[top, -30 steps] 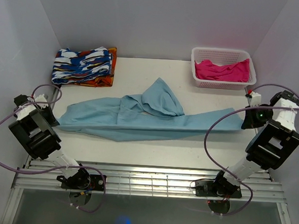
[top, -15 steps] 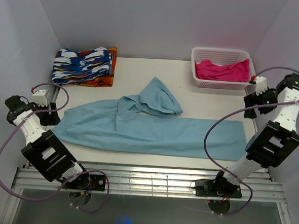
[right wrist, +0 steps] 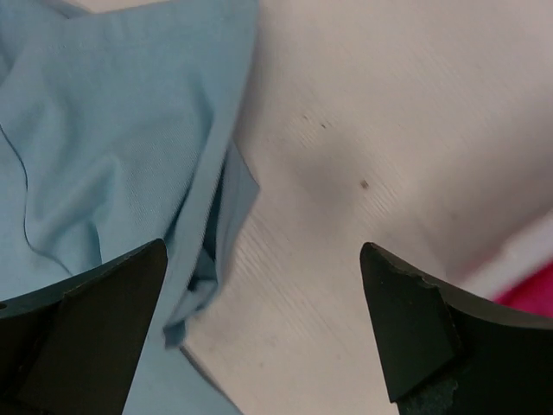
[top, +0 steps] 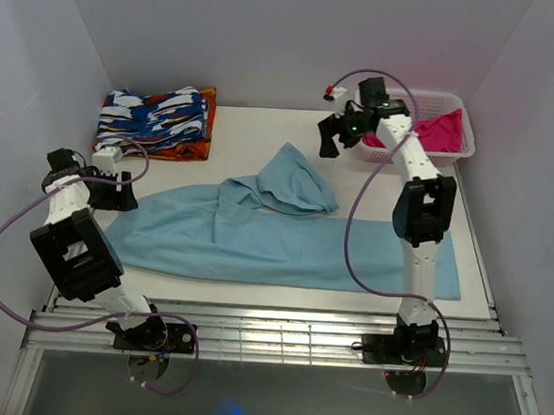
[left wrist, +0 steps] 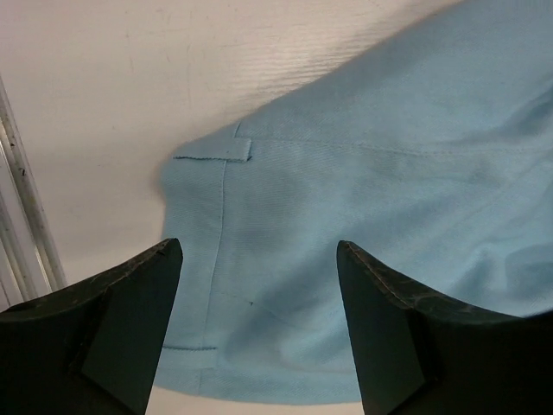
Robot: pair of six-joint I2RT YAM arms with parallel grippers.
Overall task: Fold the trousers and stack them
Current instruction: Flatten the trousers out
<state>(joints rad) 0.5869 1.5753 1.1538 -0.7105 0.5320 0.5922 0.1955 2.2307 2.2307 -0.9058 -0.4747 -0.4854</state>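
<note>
The trousers lie lengthways on the worktop, one leg flopped back in a loose bunch; no tidy fold yet, stacking undone, I'd say. Left jaws gape over the left end, right jaws by the bunch, both empty

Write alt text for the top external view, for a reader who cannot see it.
Light-blue trousers lie spread across a table, one leg bunched toward the back. Both tools hang open: the left tool over the trousers' left end, the right tool by the bunched leg. Behind: folded patterned cloth, left; basket with pink garment, right.
</note>
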